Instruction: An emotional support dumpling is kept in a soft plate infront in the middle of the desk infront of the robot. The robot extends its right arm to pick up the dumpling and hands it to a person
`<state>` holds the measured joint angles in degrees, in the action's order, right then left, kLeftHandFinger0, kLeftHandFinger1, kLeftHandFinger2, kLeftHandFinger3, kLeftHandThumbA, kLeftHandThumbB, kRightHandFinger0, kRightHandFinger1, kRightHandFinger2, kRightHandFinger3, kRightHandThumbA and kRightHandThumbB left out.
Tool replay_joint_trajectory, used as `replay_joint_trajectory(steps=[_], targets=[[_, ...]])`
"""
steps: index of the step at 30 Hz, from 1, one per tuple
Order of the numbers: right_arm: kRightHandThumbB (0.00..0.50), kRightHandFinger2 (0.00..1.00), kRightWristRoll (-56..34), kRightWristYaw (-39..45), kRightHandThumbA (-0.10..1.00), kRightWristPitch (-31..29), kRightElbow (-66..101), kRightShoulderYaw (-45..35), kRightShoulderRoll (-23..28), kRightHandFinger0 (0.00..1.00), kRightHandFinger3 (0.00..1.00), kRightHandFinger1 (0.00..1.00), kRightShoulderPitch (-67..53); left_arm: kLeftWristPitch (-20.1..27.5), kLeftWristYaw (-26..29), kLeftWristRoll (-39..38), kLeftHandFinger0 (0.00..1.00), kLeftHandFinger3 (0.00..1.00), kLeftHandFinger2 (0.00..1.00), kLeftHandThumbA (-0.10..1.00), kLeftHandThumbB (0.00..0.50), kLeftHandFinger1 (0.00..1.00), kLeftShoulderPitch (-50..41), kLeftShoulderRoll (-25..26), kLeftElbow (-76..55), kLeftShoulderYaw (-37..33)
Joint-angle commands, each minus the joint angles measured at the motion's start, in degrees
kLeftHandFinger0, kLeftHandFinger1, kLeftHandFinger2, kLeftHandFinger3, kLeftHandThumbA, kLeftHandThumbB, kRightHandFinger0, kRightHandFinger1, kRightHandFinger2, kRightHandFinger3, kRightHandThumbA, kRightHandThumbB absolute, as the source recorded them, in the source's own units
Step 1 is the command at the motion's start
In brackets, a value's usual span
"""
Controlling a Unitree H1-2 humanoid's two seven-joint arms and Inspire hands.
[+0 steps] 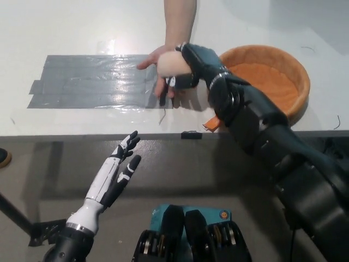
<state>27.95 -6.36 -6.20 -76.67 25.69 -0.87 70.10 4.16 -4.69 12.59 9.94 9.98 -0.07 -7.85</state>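
Black right hand point(192, 64) is closed around the pale beige, rounded, soft-looking dumpling point(171, 63), fingers wrapped over its right side. Dumpling sits directly over the person's upturned open hand point(159, 73); can't tell if it's touching the palm. Person's bare forearm point(180, 22) comes in from 12 o'clock. The black segmented right arm point(262, 136) runs from the hand out to 5 o'clock, crossing the near edge of the tabletop.

At 3 o'clock from the hand: round orange soft-walled plate point(283, 65), padded rim, looks like fabric, with a small orange tag point(211, 123) sticking out at its 7 o'clock. Arm overlaps the plate's left rim.

At 9 o'clock from the hand: wide rectangular patch of grey glossy tape strips point(92, 81) on the white matte tabletop point(65, 27), glare on it.

White left hand point(119, 169) idle at 7 o'clock, below the tabletop edge, fingers spread apart, holding nothing.
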Motion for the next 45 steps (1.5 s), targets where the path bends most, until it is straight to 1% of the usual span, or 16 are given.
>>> replay_joint_trajectory(steps=[1, 2, 3, 7, 13, 22, 25, 30, 31, 34, 36, 39, 41, 42, 44, 45], targets=[[0.493, 1.00, -4.1, 6.4, 0.73, -2.6, 0.9, -3.1, 1.2, 1.00, 1.00, 1.00, 2.2, 0.9, -0.5, 0.4, 1.00, 1.00, 1.00, 0.98, 0.080, 1.00, 0.7, 0.0, -1.3, -0.4], [0.499, 1.00, -4.7, 8.0, 0.76, -2.4, 1.5, -3.7, 1.3, 1.00, 1.00, 1.00, 2.2, 0.7, -0.5, 0.9, 1.00, 1.00, 1.00, 0.98, 0.080, 1.00, 0.7, 0.2, -1.5, -0.5], [0.500, 1.00, -5.1, 9.9, 0.86, -1.5, 2.2, -4.3, 1.5, 1.00, 1.00, 1.00, 2.7, 1.0, -0.5, 0.7, 1.00, 1.00, 1.00, 0.98, 0.066, 1.00, 1.2, 0.1, -1.0, -0.5], [0.500, 1.00, -6.5, 12.5, 0.95, -1.2, 3.9, -6.4, 1.6, 1.00, 1.00, 1.00, 2.6, 1.8, -0.3, 0.0, 1.00, 1.00, 1.00, 0.94, 0.064, 1.00, 0.8, -0.2, -0.5, -0.5], [0.500, 1.00, -7.0, 10.7, 1.00, -2.3, 6.4, -8.3, 2.0, 1.00, 1.00, 1.00, 2.0, 1.4, -0.3, 0.2, 1.00, 1.00, 1.00, 0.93, 0.057, 1.00, 0.1, -0.1, -1.3, -0.5], [0.500, 1.00, -10.0, 9.7, 0.96, -2.8, 12.2, -13.2, 3.6, 1.00, 1.00, 1.00, 1.1, 1.7, 0.0, 0.5, 1.00, 1.00, 1.00, 0.93, 0.049, 1.00, 0.0, 0.1, -1.4, -0.7], [0.500, 1.00, -10.9, 9.4, 0.97, -4.0, 13.1, -14.7, 4.1, 1.00, 1.00, 1.00, 1.4, 1.4, -0.1, 0.1, 1.00, 1.00, 1.00, 0.91, 0.058, 1.00, -0.3, 0.1, -1.7, -0.5], [0.500, 1.00, -10.7, 9.3, 0.99, -3.9, 16.5, -15.3, 5.2, 1.00, 1.00, 1.00, -0.1, 1.4, -0.2, 0.6, 1.00, 1.00, 1.00, 0.91, 0.045, 1.00, -1.7, 0.3, -2.5, -0.7], [0.500, 1.00, -11.7, 9.6, 0.97, -3.9, 19.8, -16.3, 6.1, 1.00, 1.00, 1.00, -0.7, 1.1, -0.1, 1.0, 1.00, 1.00, 1.00, 0.92, 0.048, 1.00, -1.6, 0.4, -2.7, -0.7], [0.500, 1.00, -11.9, 10.0, 1.00, -3.3, 25.3, -17.1, 7.4, 1.00, 1.00, 1.00, -1.3, 0.8, 0.0, 0.6, 1.00, 1.00, 1.00, 0.91, 0.051, 1.00, -1.0, 0.2, -2.7, -0.4], [0.500, 1.00, -14.2, 14.7, 1.00, 3.4, 45.9, -19.0, 10.3, 1.00, 1.00, 1.00, -5.9, -0.2, -0.2, -0.7, 1.00, 1.00, 1.00, 0.90, 0.070, 1.00, -0.6, -0.1, -2.7, 0.2], [0.500, 1.00, -17.6, 16.9, 0.94, 4.4, 57.1, -20.9, 12.3, 1.00, 1.00, 1.00, -8.0, -0.6, -0.3, -0.7, 1.00, 1.00, 1.00, 0.92, 0.065, 1.00, 1.6, 0.1, -2.2, 0.5], [0.500, 1.00, -19.3, 17.7, 0.94, 5.8, 64.6, -21.9, 13.1, 1.00, 1.00, 1.00, -10.3, -1.0, -0.5, -1.2, 1.00, 1.00, 1.00, 0.92, 0.061, 1.00, 2.4, 0.3, -2.2, 0.8], [0.500, 1.00, -20.7, 17.6, 0.96, 6.8, 71.1, -23.0, 13.6, 1.00, 1.00, 1.00, -13.0, -1.5, -0.7, -2.1, 1.00, 1.00, 1.00, 0.92, 0.089, 1.00, 2.8, 0.2, -2.2, 1.3], [0.500, 1.00, -23.1, 17.4, 0.96, 7.7, 78.5, -24.6, 13.9, 1.00, 1.00, 1.00, -16.1, -1.0, -0.5, -2.6, 1.00, 1.00, 1.00, 0.92, 0.083, 1.00, 4.0, 0.2, -1.5, 1.7], [0.500, 1.00, -25.2, 17.5, 0.92, 8.9, 82.1, -25.4, 13.9, 1.00, 1.00, 1.00, -17.9, -0.9, -0.4, -2.1, 1.00, 1.00, 1.00, 0.95, 0.079, 1.00, 4.3, 0.4, -1.3, 1.6]])
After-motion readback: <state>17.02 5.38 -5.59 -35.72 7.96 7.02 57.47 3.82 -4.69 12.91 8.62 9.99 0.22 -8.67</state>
